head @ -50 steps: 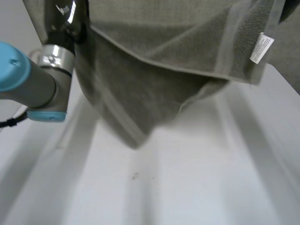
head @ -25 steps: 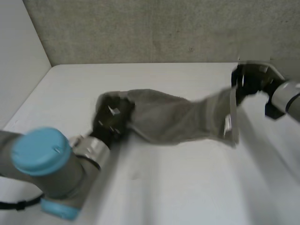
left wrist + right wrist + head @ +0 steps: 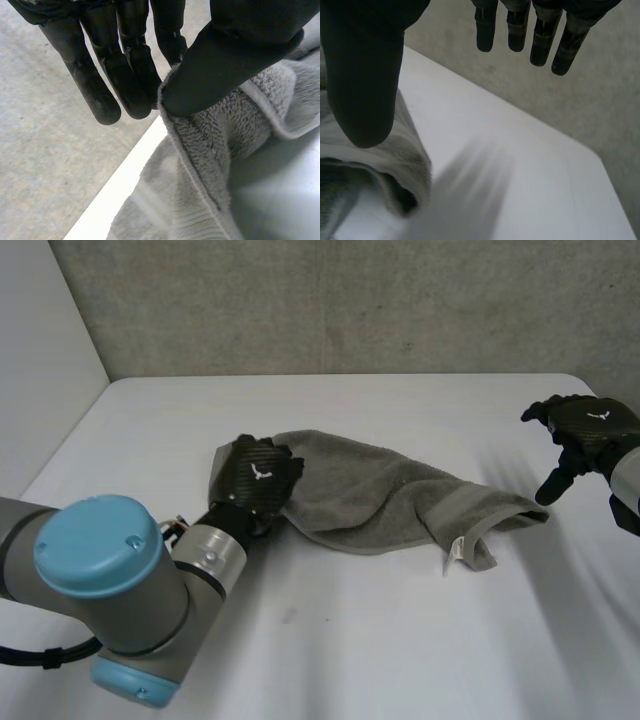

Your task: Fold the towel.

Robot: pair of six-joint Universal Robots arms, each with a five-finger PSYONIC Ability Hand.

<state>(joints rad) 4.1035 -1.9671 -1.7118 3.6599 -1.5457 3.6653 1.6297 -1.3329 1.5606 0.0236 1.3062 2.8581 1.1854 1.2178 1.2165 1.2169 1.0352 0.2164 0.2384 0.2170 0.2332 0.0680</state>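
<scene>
Grey towel lies rumpled, white tag showing.

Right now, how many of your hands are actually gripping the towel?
1. The left hand pinches the towel by its edge, at the end nearest the left arm. The right hand hovers open just past the other end, off the cloth.

The left hand hides one towel end.

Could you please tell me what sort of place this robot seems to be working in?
Probably a robotics lab or test bench: a plain white table against a rough grey wall, and the robot's left hand holding a grey towel.
</scene>
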